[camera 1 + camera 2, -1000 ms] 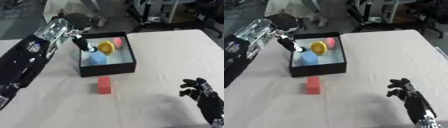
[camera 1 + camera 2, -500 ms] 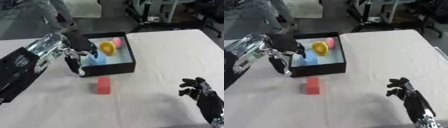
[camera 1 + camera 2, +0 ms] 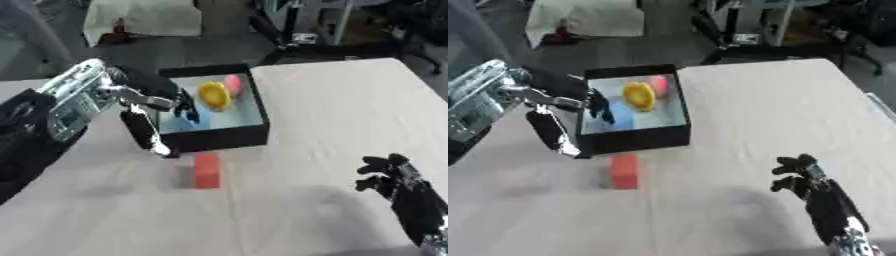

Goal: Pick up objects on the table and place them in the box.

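A red block (image 3: 206, 171) lies on the white table just in front of the black box (image 3: 220, 140). Inside the box I see a yellow object (image 3: 213, 95), a pink one (image 3: 233, 83) and a light blue one (image 3: 176, 122). My left hand (image 3: 140, 125) hangs open at the box's near left corner, fingers pointing down, a little to the left of and above the red block, holding nothing. My right hand (image 3: 394, 175) rests at the lower right with its fingers half open and holds nothing.
The white table (image 3: 332, 115) stretches wide to the right of the box. Beyond its far edge are chair legs (image 3: 302, 30) and a white sheet (image 3: 140, 17) on the floor.
My left hand has drawn back out of the box and come down toward its near left corner, empty. The right hand stays put.
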You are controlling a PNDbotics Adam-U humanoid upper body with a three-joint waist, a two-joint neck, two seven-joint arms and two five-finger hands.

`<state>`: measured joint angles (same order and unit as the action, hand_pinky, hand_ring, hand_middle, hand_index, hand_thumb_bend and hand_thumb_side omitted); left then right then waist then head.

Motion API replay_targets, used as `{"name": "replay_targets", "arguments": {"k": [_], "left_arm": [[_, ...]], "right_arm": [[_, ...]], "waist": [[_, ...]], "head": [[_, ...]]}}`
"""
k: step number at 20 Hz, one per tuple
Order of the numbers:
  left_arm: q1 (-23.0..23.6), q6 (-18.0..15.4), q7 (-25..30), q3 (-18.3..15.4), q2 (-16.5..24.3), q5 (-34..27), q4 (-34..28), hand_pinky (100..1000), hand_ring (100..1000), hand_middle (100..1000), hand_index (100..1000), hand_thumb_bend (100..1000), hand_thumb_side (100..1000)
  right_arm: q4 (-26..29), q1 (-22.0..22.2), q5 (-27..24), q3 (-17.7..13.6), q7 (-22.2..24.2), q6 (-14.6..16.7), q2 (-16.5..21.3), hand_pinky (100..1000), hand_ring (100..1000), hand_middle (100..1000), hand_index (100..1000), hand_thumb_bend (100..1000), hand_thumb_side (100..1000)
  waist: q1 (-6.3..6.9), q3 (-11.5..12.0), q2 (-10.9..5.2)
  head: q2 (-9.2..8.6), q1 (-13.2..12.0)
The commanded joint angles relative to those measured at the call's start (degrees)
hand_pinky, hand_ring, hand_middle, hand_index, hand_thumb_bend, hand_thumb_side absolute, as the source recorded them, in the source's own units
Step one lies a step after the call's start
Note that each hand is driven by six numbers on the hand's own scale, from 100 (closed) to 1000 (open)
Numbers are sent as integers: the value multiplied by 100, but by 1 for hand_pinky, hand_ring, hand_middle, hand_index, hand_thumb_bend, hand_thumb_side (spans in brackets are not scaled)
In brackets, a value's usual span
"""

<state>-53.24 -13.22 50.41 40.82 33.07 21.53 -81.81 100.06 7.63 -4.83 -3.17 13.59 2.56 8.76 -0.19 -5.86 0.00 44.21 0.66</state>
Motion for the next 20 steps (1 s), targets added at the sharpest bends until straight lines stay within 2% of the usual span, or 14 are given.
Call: {"name": "replay_targets", "arguments": {"k": [1, 4, 9, 11, 14, 20], "left_arm": [[-113, 116, 155, 43, 39, -144, -338, 814, 800, 833, 918, 476, 537], [-94, 5, 156, 138, -16, 87, -390, 820, 807, 844, 921, 479, 518], [15, -388, 156, 205, -43, 648, -212, 812, 798, 833, 909, 479, 493], [63, -568, 156, 180, -68, 931, -73, 808, 793, 815, 889, 490, 487], [123, -884, 156, 85, -155, 1357, 74, 817, 805, 833, 901, 505, 475], [224, -1381, -111, -51, -273, 1845, -55, 847, 839, 880, 930, 518, 464]], "right_arm": [[51, -32, 0, -20, 5, 17, 101, 747, 516, 603, 761, 100, 1000], [49, -38, -3, -26, -1, 15, 99, 747, 516, 603, 761, 100, 1000], [41, -47, 6, -22, 4, 10, 94, 747, 516, 603, 761, 100, 1000], [40, -50, 4, -23, 3, 10, 93, 747, 516, 603, 761, 100, 1000], [41, -52, -1, -22, 7, 13, 92, 747, 516, 603, 761, 100, 1000], [40, -51, -3, -19, 11, 13, 85, 747, 516, 603, 761, 100, 1000]], "waist": [[45, -12, -80], [48, -25, -73], [56, -41, -61], [54, -46, -58], [45, -48, -56], [35, -53, -49]], "head": [[-10, 23], [-10, 13], [-10, 13], [-10, 25], [-10, 41], [-10, 46]]}}
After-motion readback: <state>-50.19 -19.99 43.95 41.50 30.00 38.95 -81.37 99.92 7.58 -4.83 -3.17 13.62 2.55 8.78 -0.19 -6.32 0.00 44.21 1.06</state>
